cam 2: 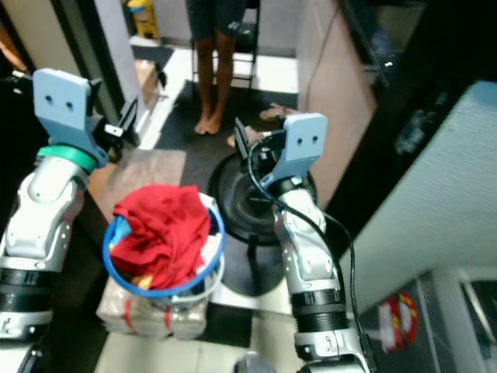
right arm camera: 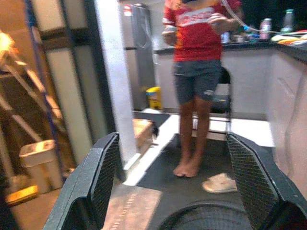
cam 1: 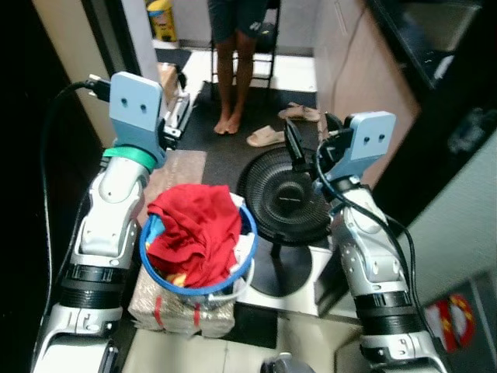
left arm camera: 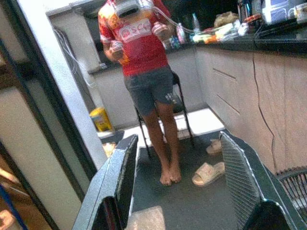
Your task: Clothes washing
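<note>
A round basket with a blue rim (cam 1: 249,226) stands in front of me, heaped with red clothes (cam 1: 196,231). It rests on a wrapped bundle (cam 1: 171,311). My left gripper (cam 1: 180,109) is raised above and behind the basket's left side, open and holding nothing. My right gripper (cam 1: 311,140) is raised to the basket's right, over a black fan, also open and holding nothing. The left wrist view looks between wide-spread fingers (left arm camera: 120,177) at the room beyond. So does the right wrist view, past its own fingers (right arm camera: 101,175).
A black floor fan (cam 1: 283,194) on a black base stands right of the basket. A person (cam 1: 233,70) stands barefoot farther back, in front of a chair. Sandals (cam 1: 265,137) lie on the dark floor. A counter front (cam 1: 349,85) runs along the right and a door frame (cam 1: 116,47) on the left.
</note>
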{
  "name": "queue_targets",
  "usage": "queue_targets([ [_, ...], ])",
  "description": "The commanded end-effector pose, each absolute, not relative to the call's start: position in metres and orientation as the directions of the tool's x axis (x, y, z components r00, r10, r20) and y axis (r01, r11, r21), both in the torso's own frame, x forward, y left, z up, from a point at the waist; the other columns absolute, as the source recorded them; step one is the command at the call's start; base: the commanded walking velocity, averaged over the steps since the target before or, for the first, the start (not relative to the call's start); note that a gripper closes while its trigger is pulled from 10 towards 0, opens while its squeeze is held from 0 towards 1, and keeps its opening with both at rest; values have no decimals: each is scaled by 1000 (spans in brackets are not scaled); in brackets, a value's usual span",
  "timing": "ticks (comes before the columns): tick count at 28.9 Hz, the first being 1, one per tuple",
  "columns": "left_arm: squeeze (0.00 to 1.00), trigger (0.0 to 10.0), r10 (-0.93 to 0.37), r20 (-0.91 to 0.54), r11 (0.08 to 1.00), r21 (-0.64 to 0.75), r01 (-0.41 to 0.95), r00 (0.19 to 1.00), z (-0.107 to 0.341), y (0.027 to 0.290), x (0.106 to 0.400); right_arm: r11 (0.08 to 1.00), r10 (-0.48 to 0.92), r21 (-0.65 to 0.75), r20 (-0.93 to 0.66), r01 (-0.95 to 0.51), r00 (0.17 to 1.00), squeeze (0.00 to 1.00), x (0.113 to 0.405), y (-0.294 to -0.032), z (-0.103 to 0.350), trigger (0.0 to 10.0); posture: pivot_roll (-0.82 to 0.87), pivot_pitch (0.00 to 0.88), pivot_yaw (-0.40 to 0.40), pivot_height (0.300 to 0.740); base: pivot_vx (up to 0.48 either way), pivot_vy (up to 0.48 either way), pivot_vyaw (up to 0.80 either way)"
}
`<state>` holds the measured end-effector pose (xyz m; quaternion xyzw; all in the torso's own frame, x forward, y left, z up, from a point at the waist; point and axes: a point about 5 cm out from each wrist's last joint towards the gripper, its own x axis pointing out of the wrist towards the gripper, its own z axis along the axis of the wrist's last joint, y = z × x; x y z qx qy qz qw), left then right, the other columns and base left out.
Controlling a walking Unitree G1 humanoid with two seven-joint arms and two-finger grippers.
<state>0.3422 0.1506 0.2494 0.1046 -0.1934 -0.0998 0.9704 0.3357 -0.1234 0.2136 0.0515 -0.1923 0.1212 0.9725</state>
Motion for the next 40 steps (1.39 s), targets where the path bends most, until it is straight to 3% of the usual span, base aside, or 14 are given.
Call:
queue_targets([
  [1,0,10000,-223,326,956,258,140,919,243,155,343,966,211,58,387,-252,898,0,335,-124,213,10000,-38,0,54,740,0,0,0],
  [9,0,10000,-215,191,938,315,148,958,206,162,339,951,260,69,354,-302,898,0,331,-114,197,10000,-35,0,56,740,0,0,0],
  [12,0,10000,-215,-1,938,279,207,977,159,162,333,950,275,80,247,-303,929,0,327,-115,158,10000,-29,0,49,740,0,0,0],
  [16,0,10000,-214,-98,940,249,232,972,136,160,327,953,274,80,189,-293,943,0,324,-117,139,10000,-29,0,49,740,0,0,0],
  [21,0,10000,-266,-415,949,48,312,870,45,153,291,983,183,17,-101,-182,978,0,304,-142,60,10000,-34,0,44,740,0,0,0],
  [27,0,10000,-226,-413,970,-14,241,882,28,157,284,991,106,104,-172,-89,979,0,296,-156,41,10000,-47,0,38,740,0,0,0],
  [40,0,10000,-252,-341,957,55,286,906,36,149,286,983,178,64,-88,-173,980,0,307,-136,55,10000,-41,0,28,740,0,0,0],
])
